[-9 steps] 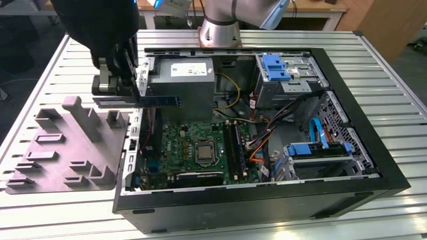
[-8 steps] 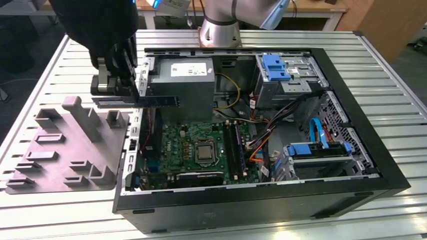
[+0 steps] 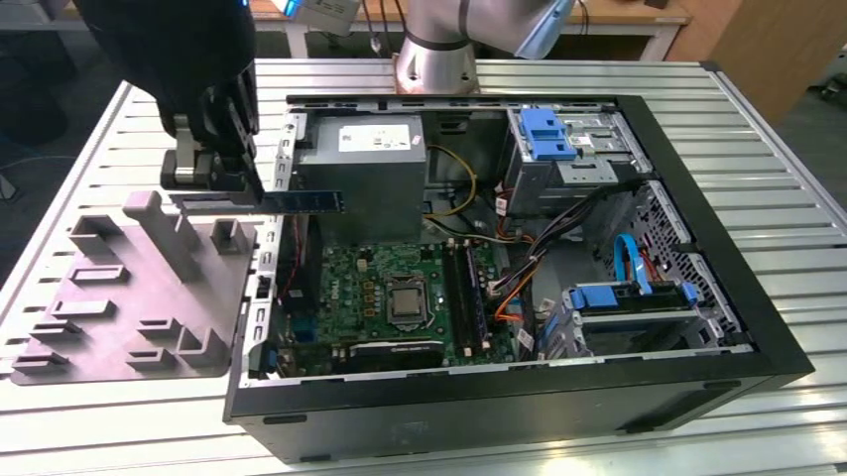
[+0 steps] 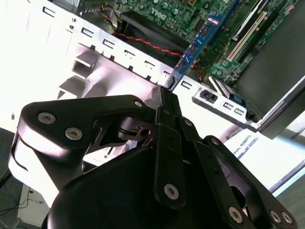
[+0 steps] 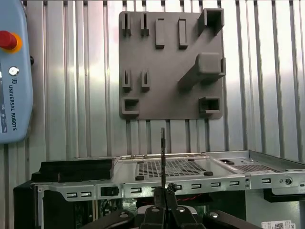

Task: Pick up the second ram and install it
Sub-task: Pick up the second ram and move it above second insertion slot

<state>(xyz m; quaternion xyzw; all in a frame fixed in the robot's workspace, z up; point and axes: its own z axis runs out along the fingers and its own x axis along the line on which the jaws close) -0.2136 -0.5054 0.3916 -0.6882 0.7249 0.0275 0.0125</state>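
Black gripper (image 3: 261,198), clamped shut on the thin bluish-green ram stick (image 3: 311,201), hovers at the open black computer case (image 3: 530,397) edge (squaring it to the green motherboard (image 3: 397,288) looks vital).

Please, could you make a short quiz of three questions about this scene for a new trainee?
1. True or false: the gripper is shut on the thin dark bluish-green circuit-board stick.
2. What lies beside the open black computer case, at the exterior view's left? A a grey moulded holder plate; B a keyboard; C a screwdriver.
3. What colour are the plastic drive brackets inside the case?
Key: 1 true; 2 A; 3 blue.
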